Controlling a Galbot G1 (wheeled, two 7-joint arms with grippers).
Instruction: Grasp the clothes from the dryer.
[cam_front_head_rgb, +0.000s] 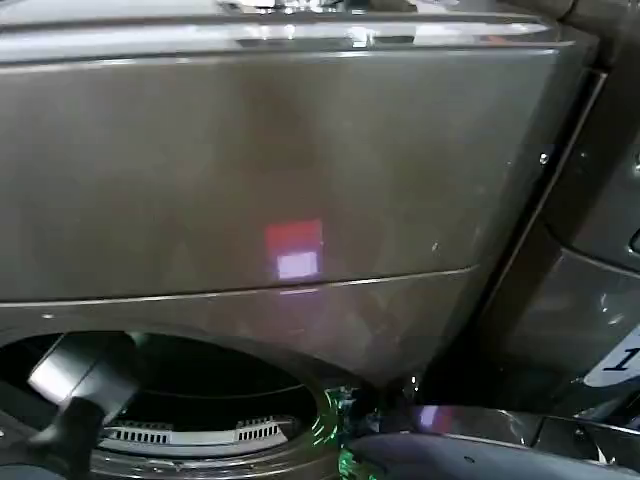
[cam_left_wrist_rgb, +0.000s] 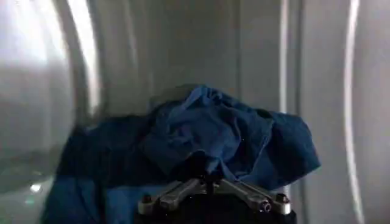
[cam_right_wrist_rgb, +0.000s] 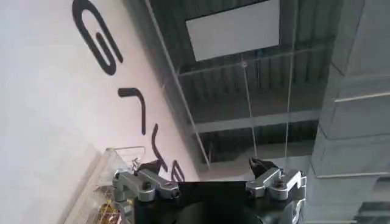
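Left arm reaches into the round porthole of the large brown-grey metallic dryer (cam_front_head_rgb: 300, 170) at the lower left of its front. In the left wrist view, the left gripper (cam_left_wrist_rgb: 207, 176) sits with its fingers drawn together on a raised fold of the small, limp, dark navy-blue cloth garment (cam_left_wrist_rgb: 207, 134); fabric bunches right at the tips, so I judge it pinched, though the contact itself is in shadow. The garment lies heaped on the floor of the ribbed drum (cam_left_wrist_rgb: 317, 73), near the middle, its lower part spreading toward the drum's near edge.

Right gripper (cam_right_wrist_rgb: 210, 176) is parked away from the machine, fingers spread wide with nothing between them, pointing toward a ceiling and a white lettered wall (cam_right_wrist_rgb: 42, 109).

Risks, judged from here: the hold looks like a thin fold only, so cloth could slip out when lifted. Trailing fabric could drag or catch on the porthole rim on the way out. The silver-rimmed door (cam_front_head_rgb: 480, 440) stands open at the lower right, close to the exit path.
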